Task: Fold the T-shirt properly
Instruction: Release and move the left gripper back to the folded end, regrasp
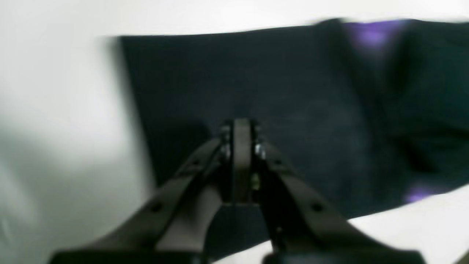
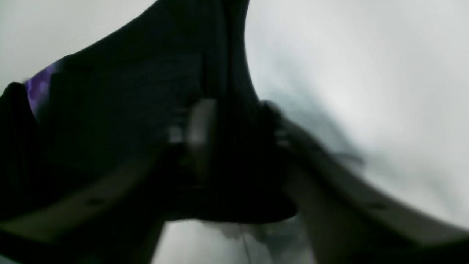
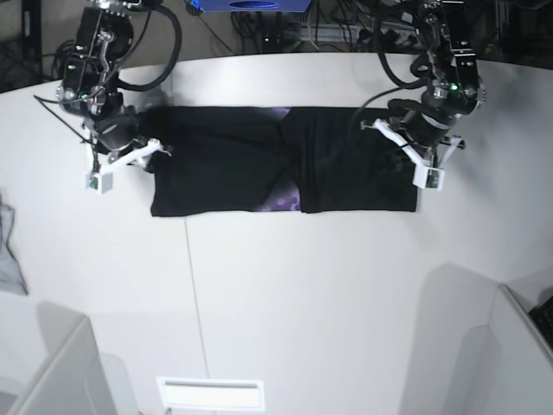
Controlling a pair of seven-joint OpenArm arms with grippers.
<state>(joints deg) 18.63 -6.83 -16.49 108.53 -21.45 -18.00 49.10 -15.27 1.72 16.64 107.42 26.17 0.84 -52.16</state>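
On the far half of the white tabletop [image 3: 285, 294] the large black cloth T-shirt with purple print patches [image 3: 225, 164] lies as a long flat band, its two sides already turned in so that their edges meet near the middle, where a sliver of purple shows.

At the left end of the band, the right arm's pincer [image 3: 149, 149] sits at the shirt's left edge. In the right wrist view black cloth fills the space between its fingers [image 2: 199, 135] and drapes up and away, but it is partly open, not clamped on the T-shirt's edge.

At the right end, the left arm's pincer [image 1: 240, 126] hovers well above the shirt's right part, its tips drawn together with nothing visible between them.

The cloth looks light, limp and quick to sag: it drapes in soft folds, so it will not keep a shape when lifted and a single grip will let the rest droop. I judge the best holds to be the corners or the hem at each short end, both layers pinched together, so the band can be carried over evenly and laid flat
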